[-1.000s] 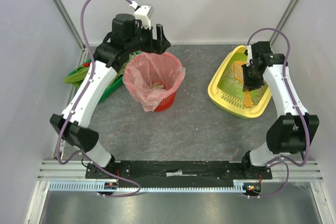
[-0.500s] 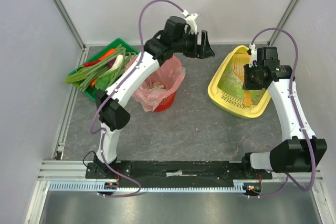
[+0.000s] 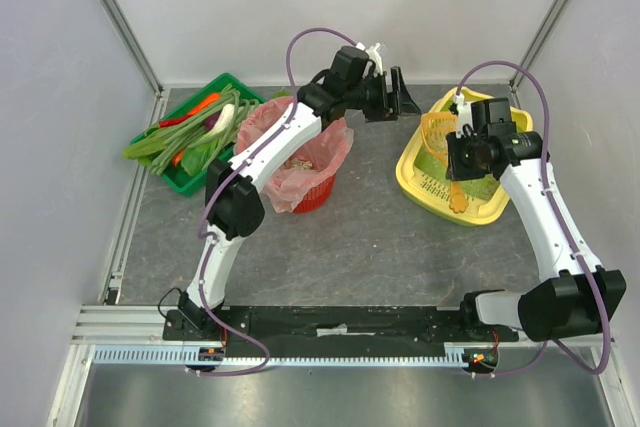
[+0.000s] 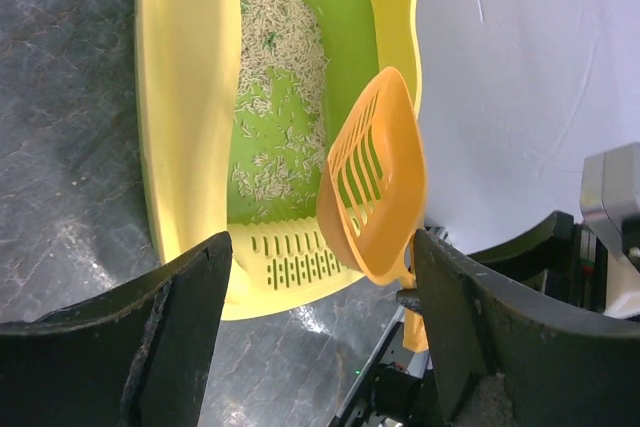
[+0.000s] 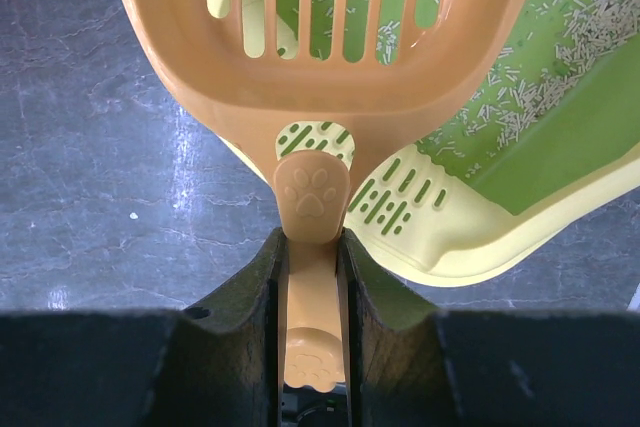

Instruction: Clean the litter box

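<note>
**Glossy plastic, grainy litter, matt marbled table**

The litter box [image 4: 185, 97] looked like smooth moulded plastic, yellow outside and lime-green inside, with a soft sheen along its rim. The litter [image 4: 275, 67] inside it was dry, pale and grainy, in short rough pellets. Over the box's slotted end, the scoop [image 5: 330, 112] was smooth, faintly glossy orange plastic. Under the box, the table [image 3: 380, 247] was grey, marbled and mostly matt. Left of the box, the bag [image 3: 262, 142] lining the red basket [image 3: 312, 202] seemed to be thin crinkled film, though the top view was coarse. The left gripper [image 4: 322, 247] had matt black fingers [image 4: 180, 337].
</note>
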Controlling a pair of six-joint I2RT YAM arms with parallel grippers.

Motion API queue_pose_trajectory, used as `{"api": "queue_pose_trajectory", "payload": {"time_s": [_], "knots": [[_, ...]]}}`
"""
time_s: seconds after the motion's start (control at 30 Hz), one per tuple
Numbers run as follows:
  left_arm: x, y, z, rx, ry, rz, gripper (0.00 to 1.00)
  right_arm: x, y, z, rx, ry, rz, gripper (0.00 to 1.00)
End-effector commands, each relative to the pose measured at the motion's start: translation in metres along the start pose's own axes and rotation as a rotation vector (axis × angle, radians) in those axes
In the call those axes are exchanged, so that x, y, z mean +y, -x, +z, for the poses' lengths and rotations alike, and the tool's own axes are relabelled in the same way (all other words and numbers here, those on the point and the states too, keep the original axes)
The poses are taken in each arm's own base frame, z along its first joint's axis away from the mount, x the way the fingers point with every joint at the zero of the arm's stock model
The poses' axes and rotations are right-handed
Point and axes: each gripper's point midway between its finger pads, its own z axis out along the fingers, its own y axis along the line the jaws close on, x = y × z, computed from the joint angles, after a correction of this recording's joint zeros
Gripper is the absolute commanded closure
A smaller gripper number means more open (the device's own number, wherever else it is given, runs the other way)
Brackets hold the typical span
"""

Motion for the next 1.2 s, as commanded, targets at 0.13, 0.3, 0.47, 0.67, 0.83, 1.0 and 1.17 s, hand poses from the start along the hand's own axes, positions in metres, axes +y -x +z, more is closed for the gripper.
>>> {"api": "queue_pose_trajectory", "payload": {"time_s": [0.13, 0.3, 0.47, 0.67, 0.83, 1.0, 1.17], "knots": [[-0.014, 0.0, 0.007, 0.009, -0.063, -0.047, 0.23, 0.017, 0.011, -0.015, -0.082, 0.049, -0.109, 1.0], [-0.015, -0.009, 0.012, 0.04, -0.079, -0.057, 0.25, 0.026, 0.012, -0.017, -0.091, 0.075, -0.151, 1.0], [-0.013, -0.018, 0.013, 0.074, -0.087, -0.05, 0.39, 0.031, 0.013, -0.018, -0.096, 0.089, -0.176, 1.0], [-0.021, -0.026, 0.014, 0.119, -0.153, -0.046, 0.72, 0.035, 0.012, -0.015, -0.092, 0.099, -0.193, 1.0], [-0.021, -0.031, 0.013, 0.139, -0.158, -0.065, 0.98, 0.036, 0.012, -0.011, -0.092, 0.099, -0.187, 1.0], [-0.016, -0.025, 0.01, 0.132, -0.146, -0.094, 0.98, 0.034, 0.004, -0.011, -0.089, 0.084, -0.151, 0.7], [-0.013, -0.02, 0.006, 0.13, -0.148, -0.114, 0.98, 0.032, -0.008, -0.012, -0.082, 0.081, -0.14, 0.42]]}}
